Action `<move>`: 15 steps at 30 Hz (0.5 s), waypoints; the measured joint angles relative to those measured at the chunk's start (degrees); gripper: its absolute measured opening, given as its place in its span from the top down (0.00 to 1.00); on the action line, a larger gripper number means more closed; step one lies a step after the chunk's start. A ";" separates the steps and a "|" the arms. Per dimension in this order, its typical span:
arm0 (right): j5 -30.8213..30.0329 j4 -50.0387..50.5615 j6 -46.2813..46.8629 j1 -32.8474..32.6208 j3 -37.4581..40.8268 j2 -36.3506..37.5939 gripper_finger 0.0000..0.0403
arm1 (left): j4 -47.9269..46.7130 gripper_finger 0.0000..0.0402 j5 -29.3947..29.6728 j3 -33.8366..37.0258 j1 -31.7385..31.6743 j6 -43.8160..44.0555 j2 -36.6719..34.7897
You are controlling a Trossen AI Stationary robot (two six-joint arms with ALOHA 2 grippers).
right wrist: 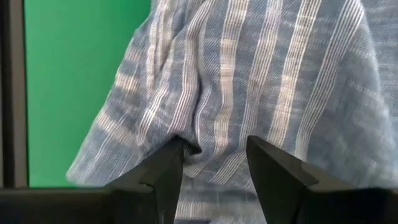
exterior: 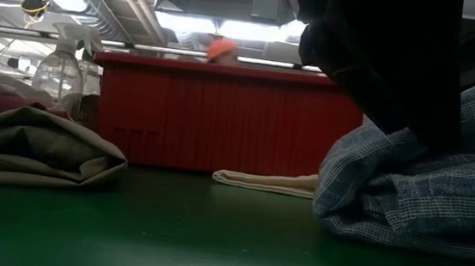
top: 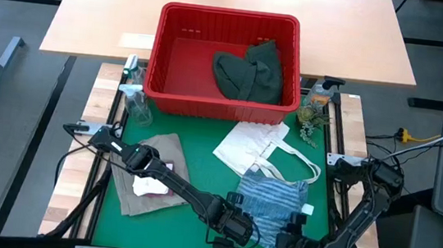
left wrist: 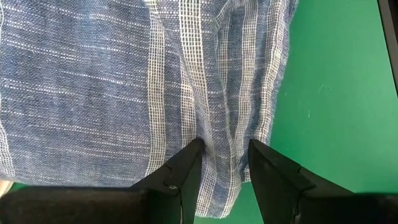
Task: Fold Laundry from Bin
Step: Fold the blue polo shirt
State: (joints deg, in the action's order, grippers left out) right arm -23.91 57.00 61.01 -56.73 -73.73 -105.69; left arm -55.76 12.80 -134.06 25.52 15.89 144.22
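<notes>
The blue-white striped shirt (top: 275,200) lies bunched on the green mat, near right, and also shows in the low view (exterior: 422,192). My left gripper (top: 237,229) is at its near left edge, part open at the cloth (left wrist: 225,149). My right gripper (top: 292,240) stands open over the shirt's near right part (right wrist: 214,146). A tan garment (top: 154,179) lies at the left with a small maroon cloth (top: 166,166) and a small white cloth (top: 149,187) on it. The red bin (top: 231,14) at the far side holds a dark green garment (top: 251,73). My left gripper has a raised fold of the shirt (left wrist: 227,168) between its two fingers, close to the shirt's edge. The fingers slant down from the near left. Creases run toward the fingers. The rest of the shirt lies on the mat. My right gripper: I cannot tell whether its fingers touch the shirt.
A flat white tote bag (top: 256,148) with loop handles lies between the bin and the shirt. Clear spray bottles stand at the bin's near left corner (top: 135,102) and near right corner (top: 316,101). Bare green mat (top: 200,167) shows between the tan garment and the shirt.
</notes>
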 joint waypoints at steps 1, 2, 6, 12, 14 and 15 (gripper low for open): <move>-0.09 -0.09 0.00 0.23 0.00 0.00 0.56 | 0.04 0.69 0.02 0.00 0.00 -0.01 0.00; -0.11 -0.10 0.00 0.32 0.00 0.00 0.56 | 0.11 0.69 0.02 0.00 0.00 0.00 0.00; -0.12 -0.47 0.02 1.06 0.00 0.04 0.57 | 0.14 0.69 0.00 0.00 0.00 0.01 -0.02; 0.56 -0.66 0.20 1.31 0.00 0.04 0.78 | 0.19 0.69 0.01 0.00 0.00 0.01 -0.02; 1.38 -0.86 0.32 1.26 0.00 0.04 0.89 | 0.18 0.69 0.01 0.00 0.00 0.01 -0.02; 2.32 -0.87 0.53 1.25 0.00 0.04 0.94 | 0.19 0.69 0.02 0.00 0.00 0.02 -0.02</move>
State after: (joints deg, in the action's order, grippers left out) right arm -21.59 56.12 61.55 -55.48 -73.73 -105.65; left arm -55.57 12.82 -134.06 25.52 15.91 144.20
